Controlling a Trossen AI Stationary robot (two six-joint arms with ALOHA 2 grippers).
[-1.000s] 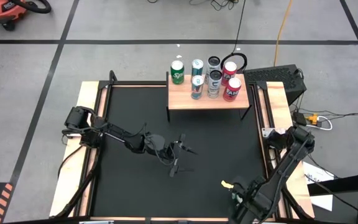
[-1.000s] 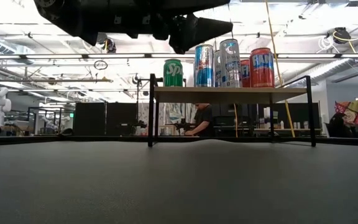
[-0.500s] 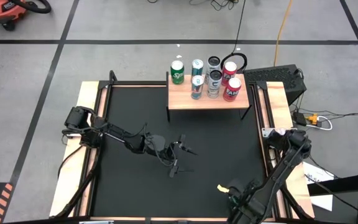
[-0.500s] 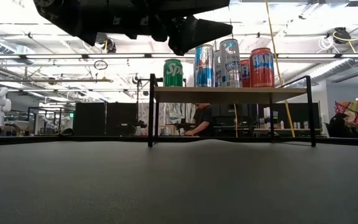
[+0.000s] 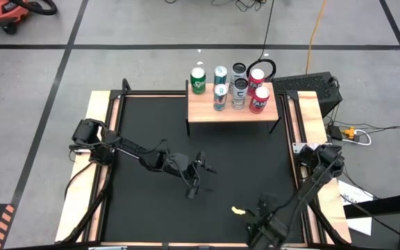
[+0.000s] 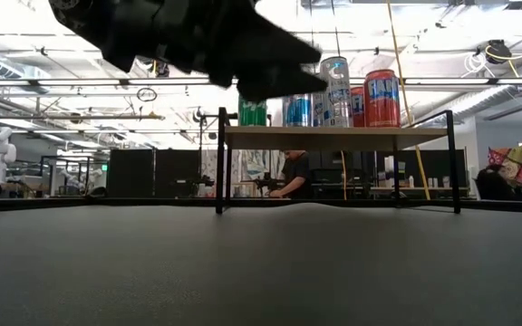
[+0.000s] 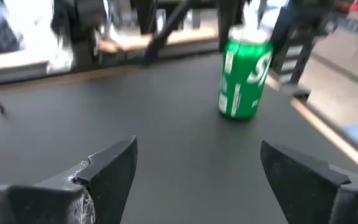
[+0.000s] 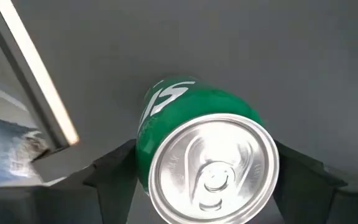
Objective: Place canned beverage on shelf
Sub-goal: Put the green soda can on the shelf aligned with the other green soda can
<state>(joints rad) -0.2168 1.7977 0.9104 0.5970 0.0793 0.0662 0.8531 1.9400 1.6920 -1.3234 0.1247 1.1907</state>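
Observation:
A green can stands upright on the black table, near its front right; it also shows in the left wrist view. My right gripper is above it, open and pointing down, with one finger on either side of the can's top. I cannot tell whether the fingers touch the can. In the high view my right gripper hides the can. My left gripper is open and empty over the table's middle, facing the can. The light-wood shelf at the far edge bears several cans.
The shelf's black legs stand on the table's far part. Wooden side rails run along the table's left and right edges. A black box and cables lie off the table's far right. A person shows in the room behind.
My right gripper has gone toward the table's left along the near edge. My left gripper has come lower and now stands in front of the shelf's green can in the low view.

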